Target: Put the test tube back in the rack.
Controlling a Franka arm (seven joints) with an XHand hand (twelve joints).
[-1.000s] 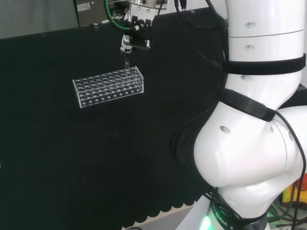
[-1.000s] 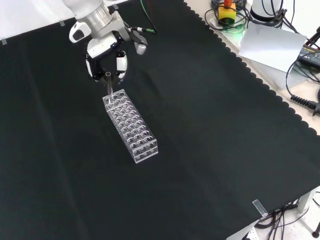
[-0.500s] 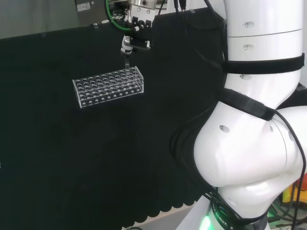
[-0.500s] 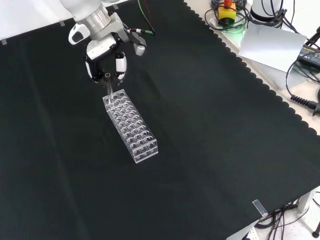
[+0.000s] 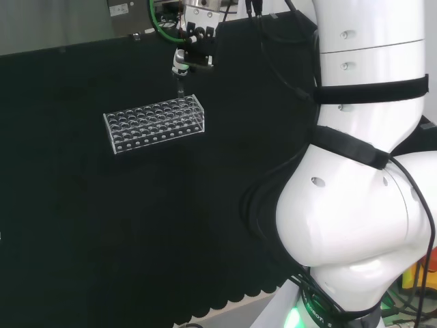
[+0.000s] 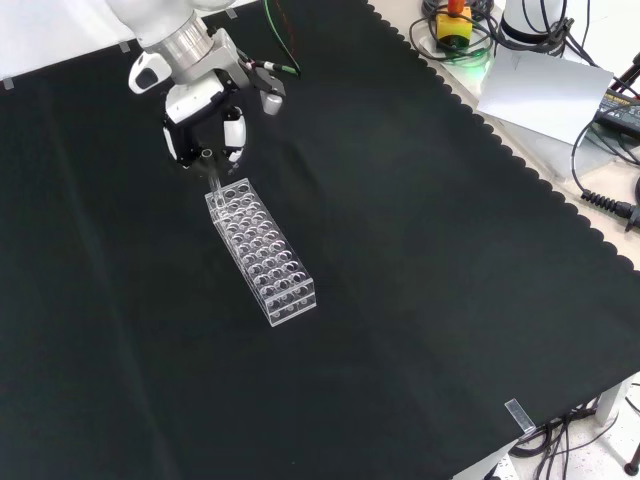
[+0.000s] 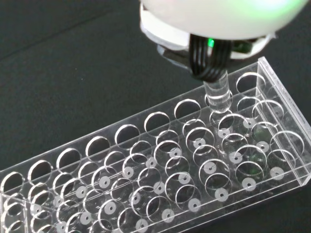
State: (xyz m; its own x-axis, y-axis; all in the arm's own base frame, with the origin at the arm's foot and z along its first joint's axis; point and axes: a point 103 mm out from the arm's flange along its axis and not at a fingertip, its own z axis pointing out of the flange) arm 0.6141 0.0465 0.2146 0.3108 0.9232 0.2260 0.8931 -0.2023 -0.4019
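The hand (image 6: pixel 205 115) pinches a clear test tube (image 6: pixel 213 180) in curled fingers, its lower end just over a hole at the clear rack's (image 6: pixel 262 250) far end

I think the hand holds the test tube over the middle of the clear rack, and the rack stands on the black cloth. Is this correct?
Not quite. The hand holds the test tube at one end of the rack, not over its middle. The front view shows the tube at the rack's far end, nearest the hand; in the wrist view it sits near an end wall. The rack does stand on the black cloth.
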